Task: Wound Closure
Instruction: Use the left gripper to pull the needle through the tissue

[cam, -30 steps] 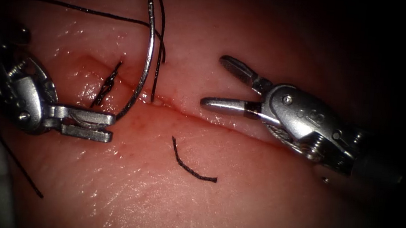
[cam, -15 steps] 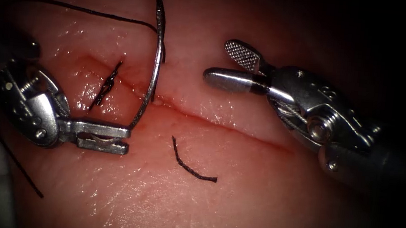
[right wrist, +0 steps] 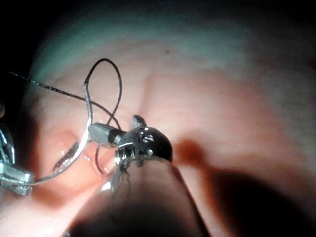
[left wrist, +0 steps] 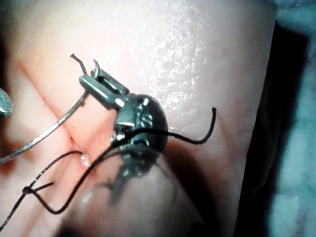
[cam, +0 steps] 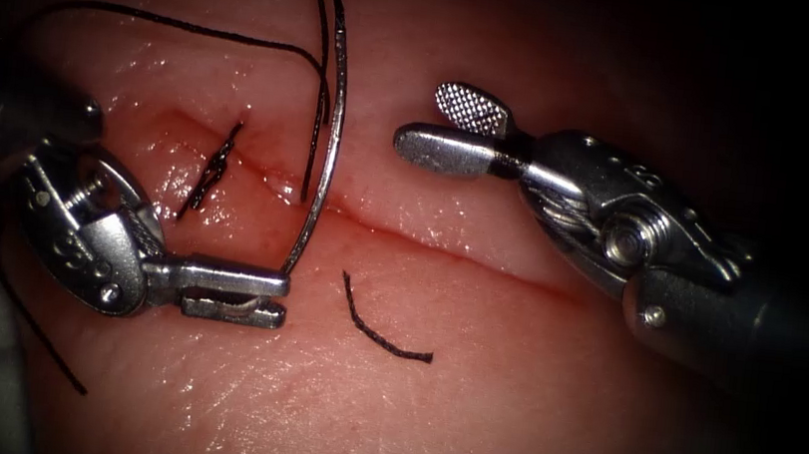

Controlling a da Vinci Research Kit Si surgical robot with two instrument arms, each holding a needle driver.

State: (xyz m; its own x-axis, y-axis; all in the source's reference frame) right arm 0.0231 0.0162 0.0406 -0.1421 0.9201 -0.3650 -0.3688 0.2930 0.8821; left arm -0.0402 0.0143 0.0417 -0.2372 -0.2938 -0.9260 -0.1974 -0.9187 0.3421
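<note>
Gripper of the left arm, lowest in the endoscope view, is seen closed on one end of the curved needle; the end away from the thread is gripped. No part of the needle is seen in the tissue; its curve is carried up across the cut to the far side. Over the last second this gripper and the needle have been shifted to the right.

A loose cut end of thread is left lying on the tissue just beyond and to the right of that gripper, on the near side of the cut. At the left part of the cut a finished stitch is seen, with a little red fluid around it.

Farther back, the right gripper is held wide open and empty, close to the right of the needle's shaft and beyond the cut. It has been raised and brought nearer the needle.

The thread is draped from the needle's upper part away to the left. With the needle held at its very end, it could be swung or slipped in the grip if pressed sideways, and the slack thread could be caught by either tool.

The needle's upper end is inside the frame, and the thread's attachment there is seen.
</note>
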